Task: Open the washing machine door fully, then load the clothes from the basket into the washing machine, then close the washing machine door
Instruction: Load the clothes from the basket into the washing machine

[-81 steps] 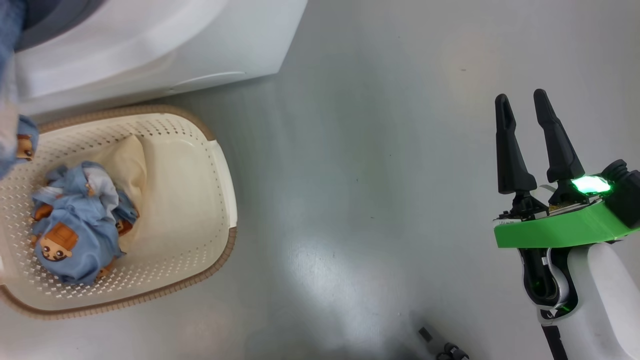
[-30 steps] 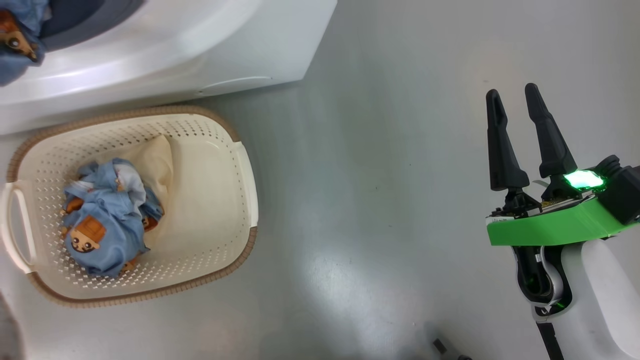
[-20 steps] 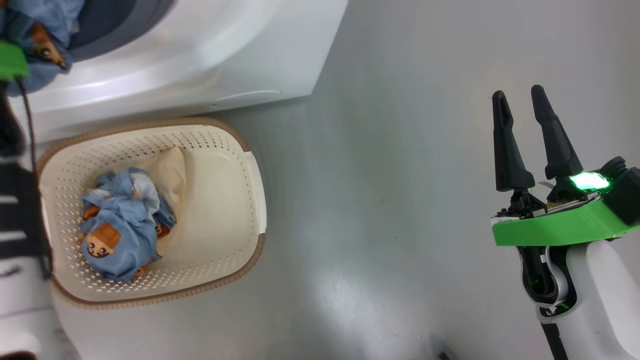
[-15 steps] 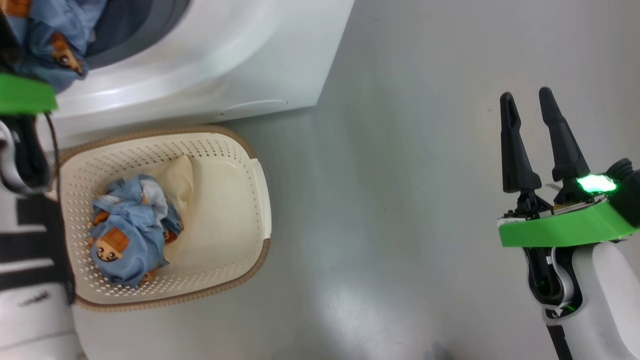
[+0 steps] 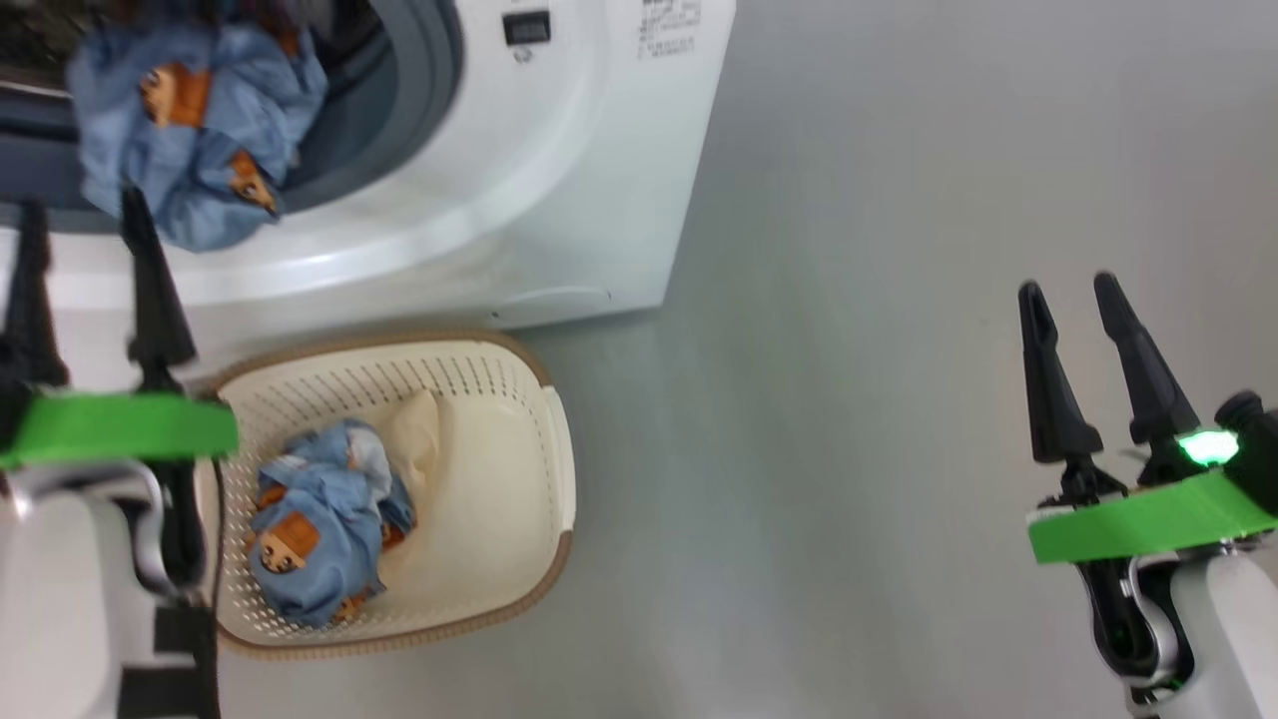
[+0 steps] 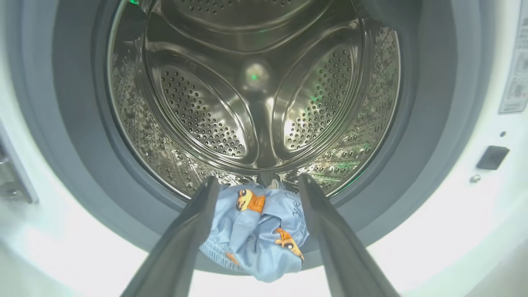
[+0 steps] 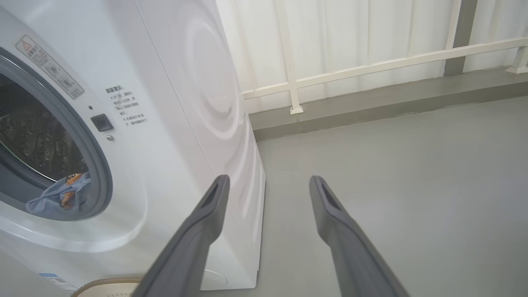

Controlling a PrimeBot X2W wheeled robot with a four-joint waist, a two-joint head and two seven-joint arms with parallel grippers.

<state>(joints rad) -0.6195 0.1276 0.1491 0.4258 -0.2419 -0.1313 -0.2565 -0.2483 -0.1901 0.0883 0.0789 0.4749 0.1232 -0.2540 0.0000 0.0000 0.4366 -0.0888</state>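
- Washing machine (image 5: 559,200): white front-loader standing on the grey floor (image 5: 849,449). Its round mouth is open, and its right front corner meets the floor just past the basket.
- Steel drum (image 6: 255,95): perforated, with its back wall and lifter ribs exposed.
- Grey seal (image 6: 70,156): rings the mouth and forms its lower lip.
- Blue bear-print cloth (image 5: 190,130): draped over the lower lip of the mouth, partly inside and partly hanging outward over the seal.
- Left gripper (image 5: 80,205): fingers spread wide and clamped on nothing. The tips sit just in front of the mouth's lower edge. In the left wrist view the cloth shows between the two fingers; whether either finger touches it cannot be told.
- Basket (image 5: 564,469): on the floor, with its far rim just beside the machine's front base. Its left rim is partly hidden behind the left arm.
- Blue bear-print bundle (image 5: 319,519): in the left half of the basket.
- Cream cloth (image 5: 414,439): just beside the bundle, towards the basket's far rim, with bare basket bottom to its right.
- Right gripper (image 5: 1066,288): fingers spread and empty, over the floor and well apart from both the basket and the machine's corner.
- Floor, open room: a wide grey stretch runs from the basket's right rim and the machine's side to the right gripper.
- White railing (image 7: 371,68) and grey kerb (image 7: 371,107): these bound the floor's far edge, beyond the machine's side.
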